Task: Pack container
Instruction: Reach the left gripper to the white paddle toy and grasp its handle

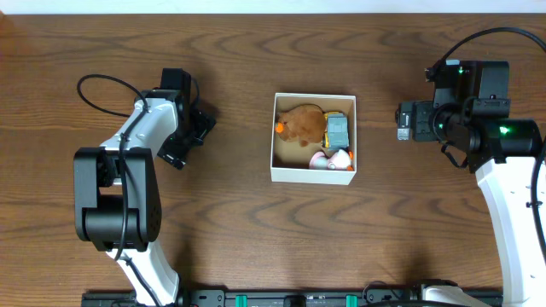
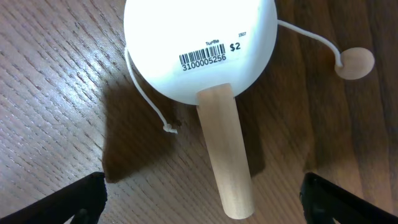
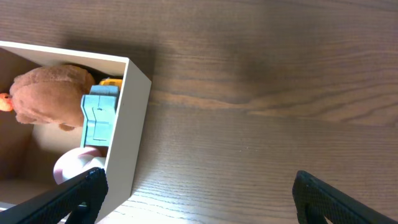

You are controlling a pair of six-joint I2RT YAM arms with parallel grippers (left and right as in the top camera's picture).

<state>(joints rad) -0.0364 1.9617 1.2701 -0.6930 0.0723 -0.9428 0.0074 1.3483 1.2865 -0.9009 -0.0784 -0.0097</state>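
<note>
The container [image 1: 313,175], a square white-walled box with a brown inside, sits mid-table; it also shows in the right wrist view [image 3: 127,124]. It holds a brown plush [image 1: 300,124], a blue-grey toy [image 1: 339,130] and a pink and white toy [image 1: 337,159]. My left gripper [image 1: 192,136] is open to the left of the box. In the left wrist view it [image 2: 202,190] straddles the wooden handle [image 2: 227,162] of a white round drum toy [image 2: 199,43] with a bead on a string [image 2: 354,63]. My right gripper [image 1: 403,122] [image 3: 196,193] is open and empty, right of the box.
The drum toy lies on the wooden table and is hidden under the left gripper in the overhead view. Bare wood lies between the box and each arm. A black rail [image 1: 299,298] runs along the front edge.
</note>
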